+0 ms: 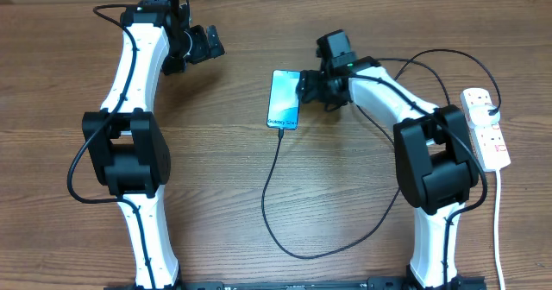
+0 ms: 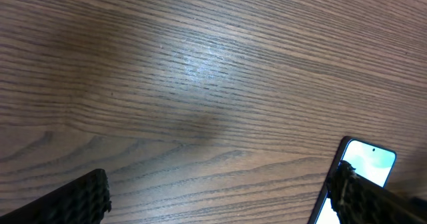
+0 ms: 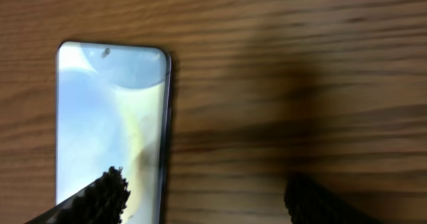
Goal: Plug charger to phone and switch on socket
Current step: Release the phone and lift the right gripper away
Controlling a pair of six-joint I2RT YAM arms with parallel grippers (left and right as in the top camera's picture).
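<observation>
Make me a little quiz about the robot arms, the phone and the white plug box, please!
1. True or false: the phone lies screen up on the table.
2. Pick one: which arm's end effector is right beside the phone? A) left B) right
3. Fill in the colour: the charger is black, and the socket is ___.

Key: 1 true. 2 B, the right end effector, which is open. 3 white.
</observation>
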